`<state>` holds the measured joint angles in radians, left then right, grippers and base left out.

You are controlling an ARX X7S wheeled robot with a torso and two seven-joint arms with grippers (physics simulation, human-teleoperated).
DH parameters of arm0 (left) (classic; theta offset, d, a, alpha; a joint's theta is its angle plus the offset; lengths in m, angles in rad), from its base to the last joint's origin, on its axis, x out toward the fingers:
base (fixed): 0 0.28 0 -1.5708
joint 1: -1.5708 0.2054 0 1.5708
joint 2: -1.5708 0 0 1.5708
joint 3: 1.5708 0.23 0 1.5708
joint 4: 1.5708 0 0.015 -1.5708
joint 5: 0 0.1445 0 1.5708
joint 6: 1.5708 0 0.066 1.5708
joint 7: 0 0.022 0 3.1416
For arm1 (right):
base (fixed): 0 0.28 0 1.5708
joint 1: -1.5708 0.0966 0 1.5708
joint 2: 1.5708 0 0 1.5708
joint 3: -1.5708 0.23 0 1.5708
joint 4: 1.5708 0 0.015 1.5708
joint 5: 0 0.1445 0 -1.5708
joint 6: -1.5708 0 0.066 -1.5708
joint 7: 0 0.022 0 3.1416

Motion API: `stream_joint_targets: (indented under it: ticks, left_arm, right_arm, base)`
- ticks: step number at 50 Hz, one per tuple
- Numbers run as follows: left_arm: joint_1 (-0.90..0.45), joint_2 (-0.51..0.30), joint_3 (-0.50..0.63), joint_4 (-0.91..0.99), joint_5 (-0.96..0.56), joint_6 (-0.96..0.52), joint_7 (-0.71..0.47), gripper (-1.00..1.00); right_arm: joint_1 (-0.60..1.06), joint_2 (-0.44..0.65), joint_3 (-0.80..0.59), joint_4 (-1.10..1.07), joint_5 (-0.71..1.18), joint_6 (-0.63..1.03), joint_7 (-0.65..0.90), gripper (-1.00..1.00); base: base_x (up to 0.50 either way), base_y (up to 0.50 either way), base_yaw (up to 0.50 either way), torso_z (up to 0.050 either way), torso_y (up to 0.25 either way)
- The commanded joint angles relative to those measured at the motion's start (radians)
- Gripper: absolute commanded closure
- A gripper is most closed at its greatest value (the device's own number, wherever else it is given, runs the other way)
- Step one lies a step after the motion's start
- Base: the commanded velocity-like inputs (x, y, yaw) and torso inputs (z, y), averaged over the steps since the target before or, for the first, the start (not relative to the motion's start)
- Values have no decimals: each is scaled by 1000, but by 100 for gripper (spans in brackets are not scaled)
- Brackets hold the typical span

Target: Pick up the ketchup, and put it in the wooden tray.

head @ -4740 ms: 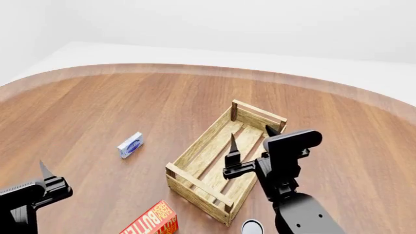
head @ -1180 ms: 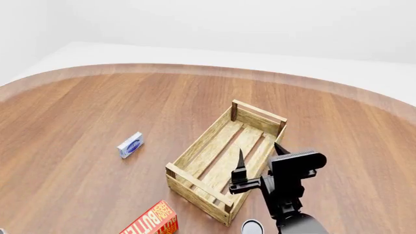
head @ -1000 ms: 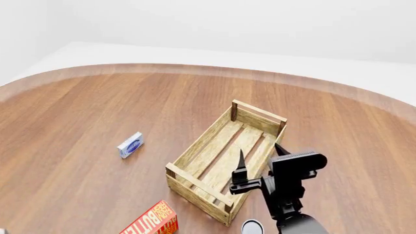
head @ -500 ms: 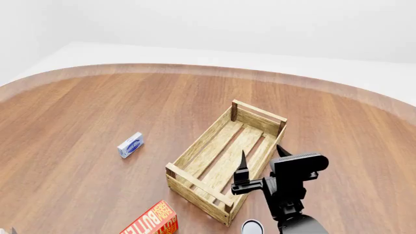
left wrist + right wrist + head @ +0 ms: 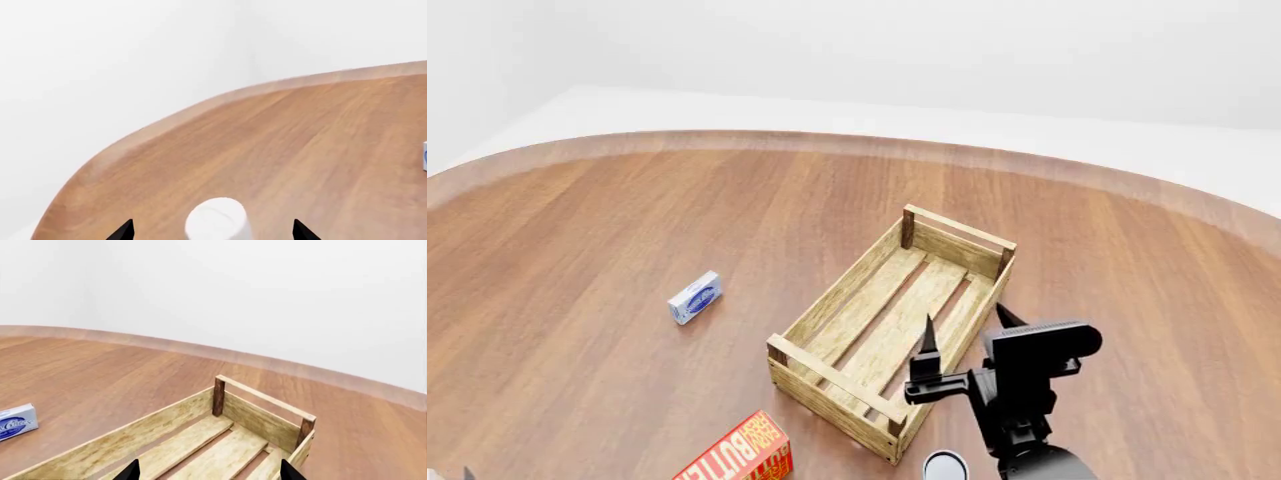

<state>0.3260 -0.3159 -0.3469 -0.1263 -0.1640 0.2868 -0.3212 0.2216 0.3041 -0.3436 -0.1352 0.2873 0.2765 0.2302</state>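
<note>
Ketchup's white cap (image 5: 215,224) between left hand's (image 5: 212,231) spread tips; right hand (image 5: 965,337) apart over pale slatted wooden tray (image 5: 827,315), lower centre.

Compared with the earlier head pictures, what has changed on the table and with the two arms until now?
The right gripper drew back toward the robot and now hangs open over the near end of the wooden tray, holding nothing. The left gripper dropped out of the head view; in its wrist view it is open around a white cap. The tray, small blue box and butter box stayed put.
</note>
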Motion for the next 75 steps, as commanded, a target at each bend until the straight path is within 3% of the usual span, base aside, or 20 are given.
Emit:
stream_joint_targets:
  ticks: [1,29,49,50,65,75]
  left_arm:
    - [-35,-2,12,-62,11,1,-4,-100]
    - [-144,-5,45,-202,32,3,-13,-100]
    - [-269,-6,50,-401,20,-5,-19,-100]
    - [-281,-6,50,-417,15,-9,-17,100]
    - [-389,-10,50,-493,-6,1,-10,100]
    - [-361,-10,53,-300,-24,-55,-15,100]
  right_arm:
    - [1,-2,-1,20,2,-12,2,-100]
    - [20,3,-6,21,9,8,15,-100]
    - [15,7,-5,17,11,12,31,-100]
    - [13,8,-5,16,12,11,32,-100]
    - [-3,14,7,0,21,9,50,-100]
    - [-5,23,18,-27,32,16,59,-100]
  base:
    - [0,0,0,0,0]
    - [0,0,0,0,0]
    - [0,0,0,0,0]
    - [0,0,0,0,0]
    - [0,0,0,0,0]
    - [0,0,0,0,0]
